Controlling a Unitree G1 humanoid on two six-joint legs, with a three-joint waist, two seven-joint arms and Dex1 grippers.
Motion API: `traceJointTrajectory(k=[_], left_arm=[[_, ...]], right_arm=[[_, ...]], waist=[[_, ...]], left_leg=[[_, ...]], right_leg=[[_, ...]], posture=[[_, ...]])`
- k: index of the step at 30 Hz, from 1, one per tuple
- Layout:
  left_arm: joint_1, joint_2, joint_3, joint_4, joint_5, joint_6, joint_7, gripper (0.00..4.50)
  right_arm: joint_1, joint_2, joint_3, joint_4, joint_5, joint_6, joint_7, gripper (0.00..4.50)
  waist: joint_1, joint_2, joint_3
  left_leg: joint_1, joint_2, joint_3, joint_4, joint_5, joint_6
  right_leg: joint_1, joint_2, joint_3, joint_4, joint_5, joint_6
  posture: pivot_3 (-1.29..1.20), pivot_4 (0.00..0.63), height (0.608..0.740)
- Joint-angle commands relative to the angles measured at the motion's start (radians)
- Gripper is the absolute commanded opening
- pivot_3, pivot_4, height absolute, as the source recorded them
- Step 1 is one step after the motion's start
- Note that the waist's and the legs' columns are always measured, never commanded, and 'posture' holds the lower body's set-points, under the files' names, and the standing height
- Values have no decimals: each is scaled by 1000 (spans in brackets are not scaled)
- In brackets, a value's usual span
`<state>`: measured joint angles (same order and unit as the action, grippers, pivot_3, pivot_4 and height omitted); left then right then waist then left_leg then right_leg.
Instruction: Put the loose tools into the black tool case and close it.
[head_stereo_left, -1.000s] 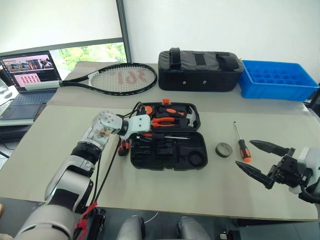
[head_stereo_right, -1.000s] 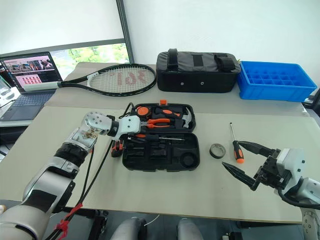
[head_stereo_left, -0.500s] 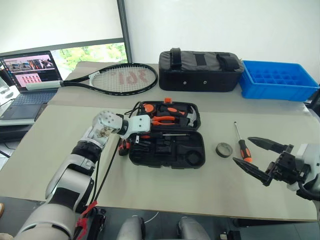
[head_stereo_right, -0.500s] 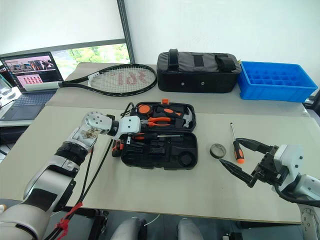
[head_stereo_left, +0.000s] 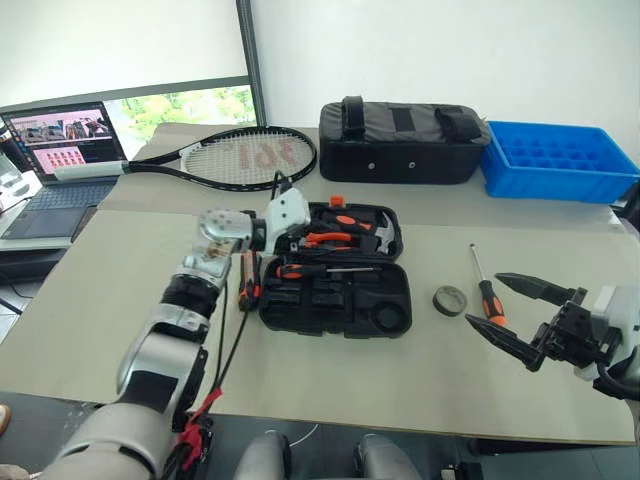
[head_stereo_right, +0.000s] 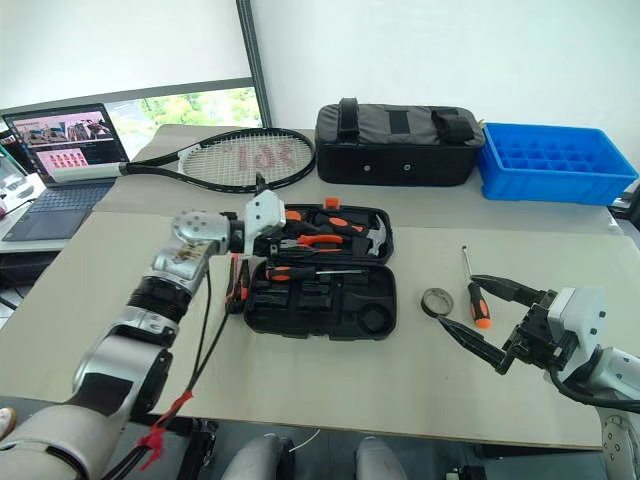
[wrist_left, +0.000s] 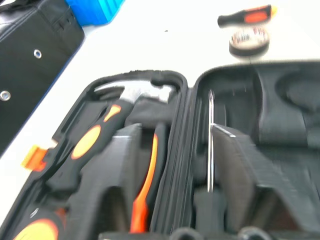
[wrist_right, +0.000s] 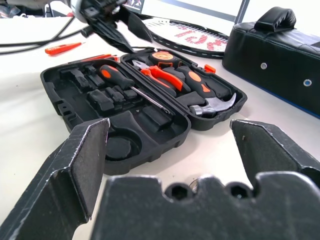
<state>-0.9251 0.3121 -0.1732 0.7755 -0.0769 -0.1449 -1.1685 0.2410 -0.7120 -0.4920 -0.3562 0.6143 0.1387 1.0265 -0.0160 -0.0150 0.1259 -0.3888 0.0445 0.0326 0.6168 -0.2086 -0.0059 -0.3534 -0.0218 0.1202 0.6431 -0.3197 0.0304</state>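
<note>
The black tool case (head_stereo_left: 396, 318) lies open in the middle of the table, with pliers and a hammer (wrist_left: 131, 93) in its back half. An orange-and-black screwdriver (head_stereo_left: 300, 271) rests in the front half. My left gripper (head_stereo_left: 298, 238) hovers over the case's left side, open, with nothing between its fingers. An orange-and-black tool (head_stereo_left: 247, 277) lies on the table just left of the case. To the right of the case are a dark tape roll (head_stereo_left: 449, 298) and another screwdriver (head_stereo_left: 486, 295). My right gripper (head_stereo_right: 460, 304) is open, low beside them. A slim orange screwdriver (wrist_right: 62, 48) lies to the left of the case.
A tennis racket (head_stereo_left: 245, 157), a black fabric bag (head_stereo_left: 403, 141) and a blue compartment tray (head_stereo_left: 556, 160) line the back of the table. An open laptop (head_stereo_left: 60, 145) stands at the far left. A cable hangs along my left arm.
My left gripper has lifted off the screwdriver, which still lies in the case's front half, and has moved up and toward the back. The right gripper has stayed put.
</note>
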Motion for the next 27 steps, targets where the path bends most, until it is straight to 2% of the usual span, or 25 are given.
traceJointTrajectory(k=[1, 2, 3, 22, 25, 27], left_arm=[[-6, -6, 22, 48, 0, -52, 18, 559], [3, -6, 7, 68, 17, -66, 17, 150], [10, -6, -8, 87, 33, -78, 16, 66], [24, -5, -131, 277, 243, -217, 108, 66], [26, -9, -122, 278, 241, -233, 120, 66], [10, -28, -59, 255, 169, -207, 126, 66]], right_arm=[[-3, 0, -43, -13, 25, -21, 3, 4500], [1, 0, -46, -14, 25, -23, 3, 4500], [4, 1, -49, -14, 25, -25, 3, 4500], [53, -2, -46, 7, -44, -23, -18, 4500], [52, -5, -44, 13, -60, -12, -29, 4500], [22, -5, -28, 25, -109, 26, -113, 4500]], waist=[[-3, 0, 0], [-3, -1, 0], [-3, -1, 0], [0, 6, -5], [-1, 6, -6], [-2, 6, -6]], left_leg=[[0, 0, 0, 0, 0, 0], [0, 0, 0, 0, 0, 0], [0, 0, 0, 0, 0, 0], [1, -1, -1, 6, 0, 0], [1, -1, -1, 8, 0, 0], [1, -1, -1, 8, 0, 0]], right_leg=[[0, 0, 0, 0, 0, 0], [0, 0, 0, 0, 0, 0], [0, 0, 0, 0, 0, 0], [3, 0, 0, 3, -2, 3], [3, 0, 0, 4, -2, 4], [3, 0, 0, 4, -2, 5]], posture=[[0, 150, 707], [0, 150, 707], [0, 150, 707], [0, 150, 707], [0, 150, 707], [0, 150, 707]])
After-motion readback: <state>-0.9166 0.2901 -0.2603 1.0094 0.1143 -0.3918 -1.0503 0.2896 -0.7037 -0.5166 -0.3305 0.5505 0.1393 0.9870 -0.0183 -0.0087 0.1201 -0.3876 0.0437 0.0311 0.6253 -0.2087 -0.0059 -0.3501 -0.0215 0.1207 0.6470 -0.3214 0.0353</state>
